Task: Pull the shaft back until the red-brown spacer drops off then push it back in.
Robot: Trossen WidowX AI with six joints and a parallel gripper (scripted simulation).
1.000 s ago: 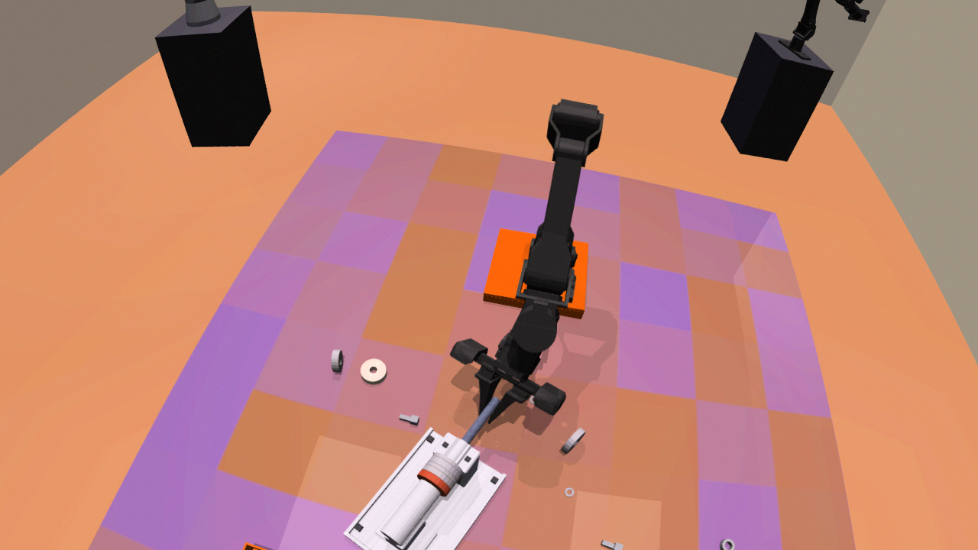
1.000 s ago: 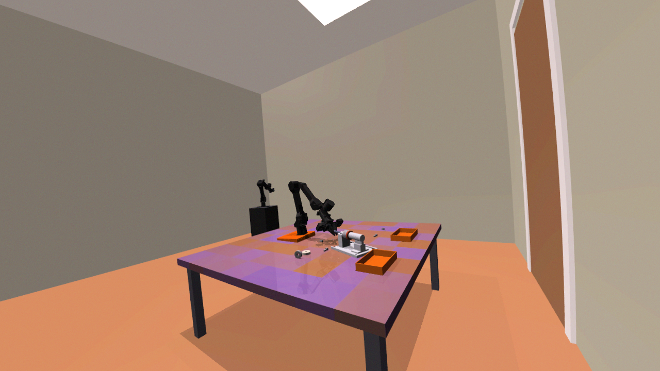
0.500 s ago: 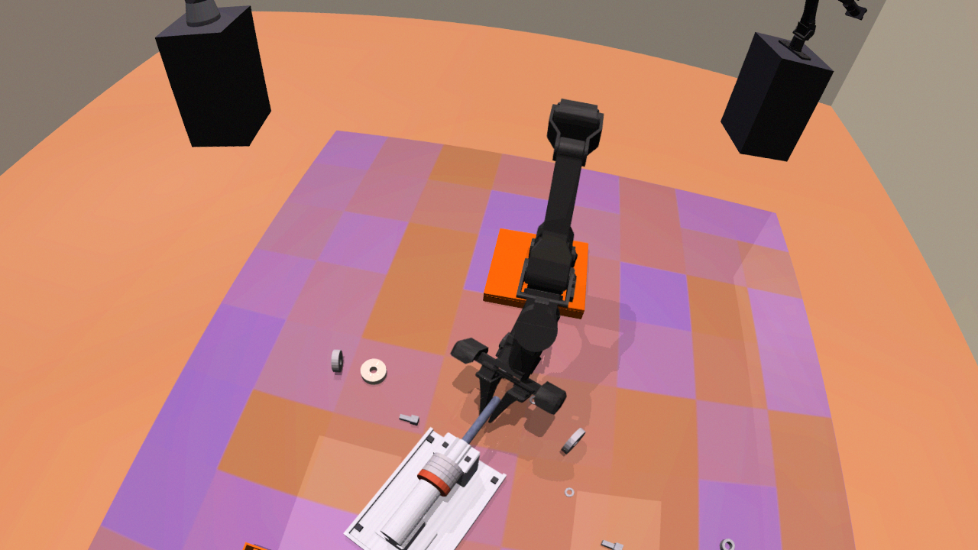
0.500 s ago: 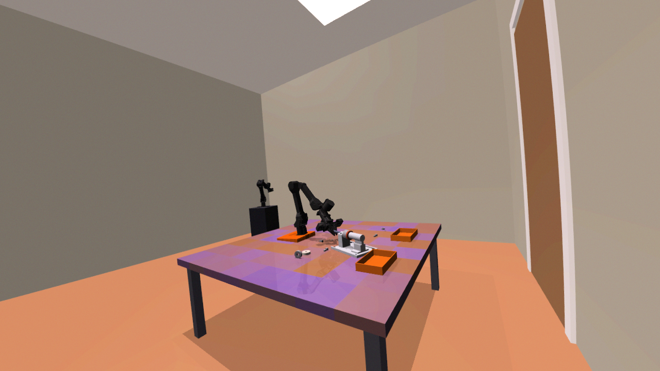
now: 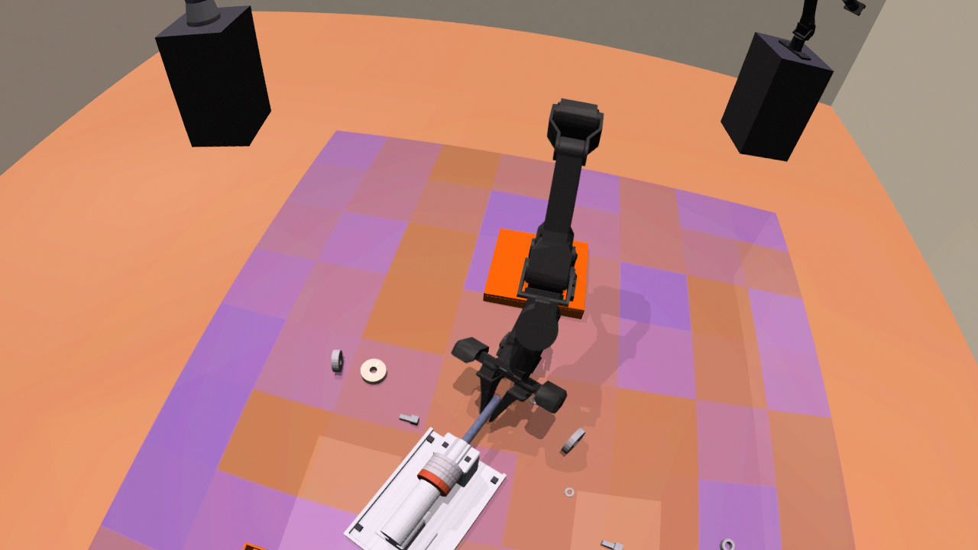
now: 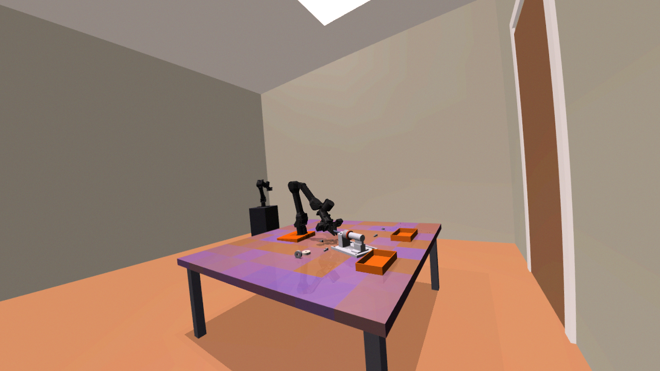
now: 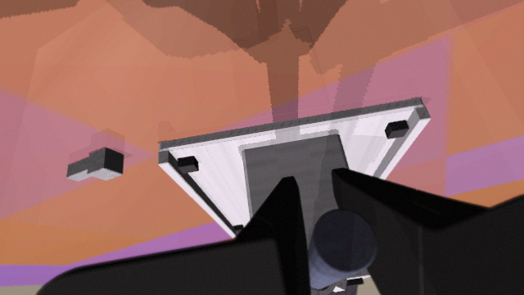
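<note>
Two fingers of the claw [image 5: 491, 415] [image 6: 335, 233] [image 7: 314, 174] are clamped on the free end of the blue-gray shaft [image 5: 481, 418] [image 7: 343, 242], which runs from them into the white housing [image 5: 456, 451] [image 6: 343, 238]. Beyond the claw, past the housing's near block and a row of pale rings, the red-brown spacer [image 5: 434, 481] [image 6: 347, 234] sits up beside the big white cylinder [image 5: 412, 512] [image 6: 356, 236], off the table [image 5: 403, 287] [image 6: 277, 286].

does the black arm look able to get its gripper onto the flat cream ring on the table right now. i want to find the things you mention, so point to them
Probably not right now: its gripper [image 5: 493, 409] is shut on the blue-grey round shaft [image 5: 482, 418] [image 7: 343, 242]. Once released, likely yes, as nothing seems to stand over the cream ring [image 5: 364, 377] [image 6: 306, 252].
</note>
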